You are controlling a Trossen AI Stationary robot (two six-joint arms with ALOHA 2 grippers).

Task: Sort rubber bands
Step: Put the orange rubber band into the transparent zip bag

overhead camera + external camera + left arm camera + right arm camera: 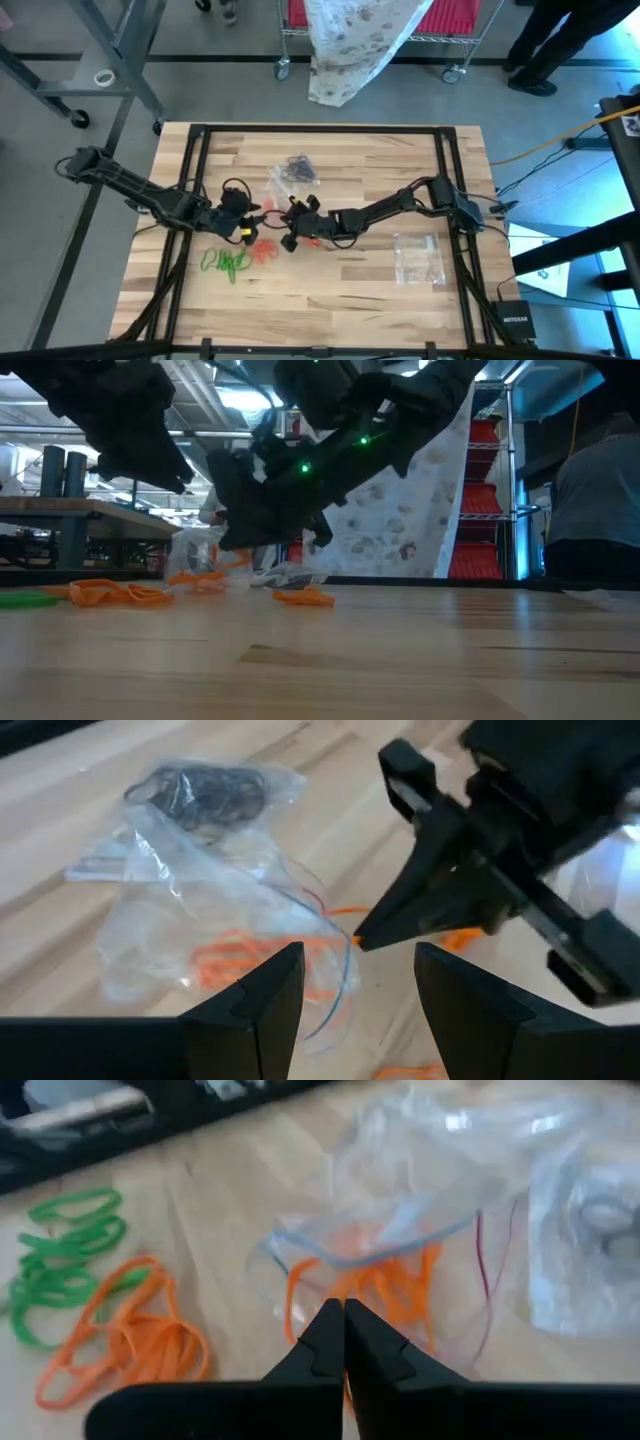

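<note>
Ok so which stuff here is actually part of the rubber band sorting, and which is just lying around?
Part of the job:
- green rubber bands, loose on the table
- orange rubber bands, loose beside them
- orange rubber bands in the clear bag
- black rubber bands in another bag

Just lying about:
- clear bag near the right arm
- tape roll on the floor

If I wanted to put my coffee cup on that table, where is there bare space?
The bare wood of the table along the near edge, below the green rubber bands and the empty clear bag, is free. So is the far strip behind the bag of black bands. The middle is crowded: both grippers, left and right, meet over orange bands.
</note>
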